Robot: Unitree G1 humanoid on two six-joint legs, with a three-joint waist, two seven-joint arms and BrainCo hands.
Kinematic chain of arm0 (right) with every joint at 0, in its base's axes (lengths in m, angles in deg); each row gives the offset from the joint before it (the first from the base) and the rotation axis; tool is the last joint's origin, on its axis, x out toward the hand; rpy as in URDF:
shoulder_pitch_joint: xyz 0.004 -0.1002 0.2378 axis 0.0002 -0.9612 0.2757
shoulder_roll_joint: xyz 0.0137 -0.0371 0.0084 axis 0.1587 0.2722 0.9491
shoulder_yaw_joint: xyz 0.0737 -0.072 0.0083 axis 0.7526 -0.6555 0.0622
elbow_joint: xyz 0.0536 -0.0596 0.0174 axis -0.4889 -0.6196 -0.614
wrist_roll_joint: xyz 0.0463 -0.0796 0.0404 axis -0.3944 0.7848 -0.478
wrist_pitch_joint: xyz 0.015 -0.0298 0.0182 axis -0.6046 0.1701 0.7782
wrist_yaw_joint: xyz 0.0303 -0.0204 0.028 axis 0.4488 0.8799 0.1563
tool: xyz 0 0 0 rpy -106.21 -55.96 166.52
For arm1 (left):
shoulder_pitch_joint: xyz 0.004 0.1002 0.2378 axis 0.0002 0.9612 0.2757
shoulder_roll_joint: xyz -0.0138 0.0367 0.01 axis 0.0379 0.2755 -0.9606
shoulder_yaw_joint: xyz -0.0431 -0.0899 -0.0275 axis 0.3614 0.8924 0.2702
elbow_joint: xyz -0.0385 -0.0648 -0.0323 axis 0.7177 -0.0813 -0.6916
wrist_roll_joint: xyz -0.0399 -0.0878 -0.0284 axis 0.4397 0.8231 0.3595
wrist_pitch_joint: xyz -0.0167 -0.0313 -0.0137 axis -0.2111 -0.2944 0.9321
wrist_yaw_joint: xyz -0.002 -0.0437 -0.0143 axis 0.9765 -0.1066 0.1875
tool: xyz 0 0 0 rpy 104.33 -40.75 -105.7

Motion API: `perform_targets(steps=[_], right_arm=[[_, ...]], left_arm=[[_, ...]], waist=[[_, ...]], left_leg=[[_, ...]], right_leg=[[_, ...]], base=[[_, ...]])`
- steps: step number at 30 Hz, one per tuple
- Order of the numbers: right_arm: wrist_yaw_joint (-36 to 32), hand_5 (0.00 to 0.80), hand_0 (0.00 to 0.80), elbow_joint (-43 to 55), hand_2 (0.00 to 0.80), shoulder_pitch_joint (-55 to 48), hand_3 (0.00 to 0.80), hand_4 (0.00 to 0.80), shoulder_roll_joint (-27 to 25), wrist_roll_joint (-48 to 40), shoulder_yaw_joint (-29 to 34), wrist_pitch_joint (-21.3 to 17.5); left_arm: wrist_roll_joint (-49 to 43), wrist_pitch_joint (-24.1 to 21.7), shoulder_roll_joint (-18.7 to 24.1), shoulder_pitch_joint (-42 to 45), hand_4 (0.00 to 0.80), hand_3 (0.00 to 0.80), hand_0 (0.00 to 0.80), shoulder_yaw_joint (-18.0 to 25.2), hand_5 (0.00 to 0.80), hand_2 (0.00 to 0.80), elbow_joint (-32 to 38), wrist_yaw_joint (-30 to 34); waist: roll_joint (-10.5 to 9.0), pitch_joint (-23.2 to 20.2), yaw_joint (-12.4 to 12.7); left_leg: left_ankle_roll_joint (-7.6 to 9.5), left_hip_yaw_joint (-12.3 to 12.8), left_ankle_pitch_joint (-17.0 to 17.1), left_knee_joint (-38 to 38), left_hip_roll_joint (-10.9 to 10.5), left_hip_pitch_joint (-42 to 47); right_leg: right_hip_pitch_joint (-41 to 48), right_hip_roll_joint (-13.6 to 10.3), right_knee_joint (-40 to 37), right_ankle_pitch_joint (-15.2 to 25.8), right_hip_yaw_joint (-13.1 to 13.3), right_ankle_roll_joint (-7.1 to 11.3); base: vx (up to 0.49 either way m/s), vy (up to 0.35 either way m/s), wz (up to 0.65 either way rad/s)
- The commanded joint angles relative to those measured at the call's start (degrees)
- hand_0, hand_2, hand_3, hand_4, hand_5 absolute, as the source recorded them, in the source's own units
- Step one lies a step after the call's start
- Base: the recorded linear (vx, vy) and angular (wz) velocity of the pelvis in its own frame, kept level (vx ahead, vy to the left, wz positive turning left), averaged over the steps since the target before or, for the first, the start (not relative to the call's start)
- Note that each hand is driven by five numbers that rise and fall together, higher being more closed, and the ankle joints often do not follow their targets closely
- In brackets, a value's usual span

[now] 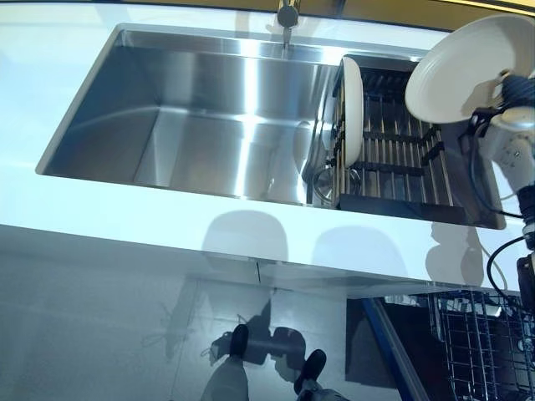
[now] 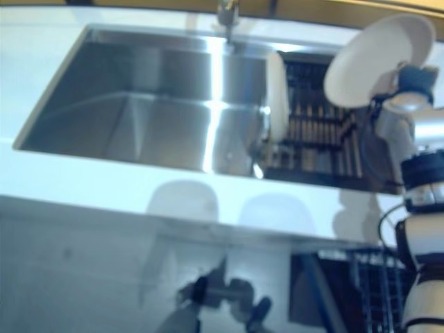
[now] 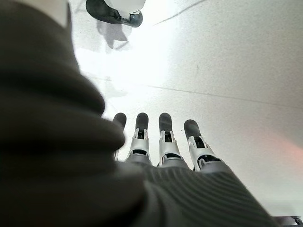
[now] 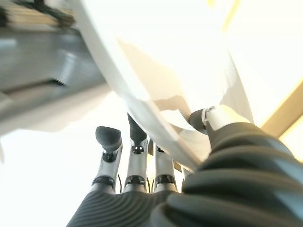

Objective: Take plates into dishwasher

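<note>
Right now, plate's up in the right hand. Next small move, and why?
Probably carry the plate down toward the dishwasher rack at lower right: the right hand pinches its rim above the sink's drying rack, clear of it. A second plate stands there; the left hand hangs idle.

You see bright overhead light glaring off the sink point(image 1: 209, 125) and counter point(image 1: 125, 209), with soft round shadows. The right eye view is blurred. The floor point(image 3: 227, 61) and plate point(image 4: 156, 61) wash out white.

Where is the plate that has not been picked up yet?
In the left eye view, the second plate stands on edge at the left end of the dish rack, right of the sink basin.
</note>
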Motion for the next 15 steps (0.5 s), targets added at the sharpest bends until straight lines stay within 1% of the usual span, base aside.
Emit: perform_targets(steps=[1, 4, 9, 11, 13, 15], right_arm=[[1.97, 0.8, 0.8, -2.03, 0.8, 7.59, 0.8, 0.8, -6.22, 4.57, -6.32, -3.07], [2.34, 0.8, 0.8, -2.95, 0.8, 8.63, 0.8, 0.8, -6.54, 5.99, -7.24, -3.64], [-0.02, 0.8, 0.8, -3.95, 0.8, 9.68, 0.8, 0.8, -7.49, 8.53, -9.15, -4.61], [-1.89, 0.8, 0.8, -4.15, 0.8, 9.83, 0.8, 0.8, -8.11, 10.18, -9.95, -4.89], [-5.37, 0.8, 0.8, -3.93, 0.8, 10.2, 0.8, 0.8, -9.4, 15.4, -11.62, -5.37], [-7.64, 0.8, 0.8, -3.13, 0.8, 10.74, 0.8, 0.8, -10.54, 17.71, -13.07, -5.23]], left_arm=[[-3.99, -0.59, 1.3, 4.05, 0.0, 0.0, 0.0, -3.08, 0.0, 0.0, -2.05, -1.16], [-4.72, -0.45, 1.5, 4.27, 0.0, 0.0, 0.0, -3.11, 0.0, 0.0, -1.65, -0.92], [-6.37, -0.33, 1.98, 4.83, 0.0, 0.0, 0.0, -3.06, 0.0, 0.0, -1.18, -0.8], [-6.97, -0.48, 2.21, 4.99, 0.0, 0.0, 0.0, -2.9, 0.0, 0.0, -1.38, -0.54], [-8.05, -0.97, 2.55, 5.09, 0.0, 0.0, 0.0, -2.57, 0.0, 0.0, -1.56, -0.47], [-8.47, -0.91, 2.79, 5.1, 0.0, 0.0, 0.0, -2.14, 0.0, 0.0, -1.62, -0.5]], waist=[[-0.38, -4.62, 2.59], [-0.46, -5.49, 2.82], [-1.11, -7.25, 3.06], [-1.49, -7.99, 3.0], [-2.26, -9.16, 2.77], [-2.79, -9.93, 2.39]], left_leg=[[1.28, 1.07, -4.6, -0.73, -0.42, -0.61], [1.25, 1.04, -4.78, -0.73, -0.42, -0.24], [1.14, 1.06, -4.99, -0.73, -0.31, 0.82], [1.11, 1.09, -5.14, -0.73, -0.25, 1.28], [1.0, 1.32, -5.33, -0.73, -0.07, 2.04], [0.99, 1.72, -5.58, -0.73, 0.1, 2.68]], right_leg=[[2.55, -2.11, -0.03, -4.38, -3.23, 3.23], [3.03, -2.03, -0.03, -4.72, -3.38, 3.27], [4.29, -1.68, -0.03, -5.33, -3.55, 3.38], [4.74, -1.53, -0.03, -5.59, -3.49, 3.44], [5.38, -1.27, -0.03, -5.86, -3.3, 3.56], [5.79, -1.13, -0.03, -5.97, -3.03, 3.65]], base=[[0.0, 0.0, 0.0], [0.0, 0.0, 0.0], [-0.016, -0.04, 0.05], [-0.025, -0.051, 0.0], [-0.044, -0.06, -0.03], [-0.035, -0.047, -0.01]])
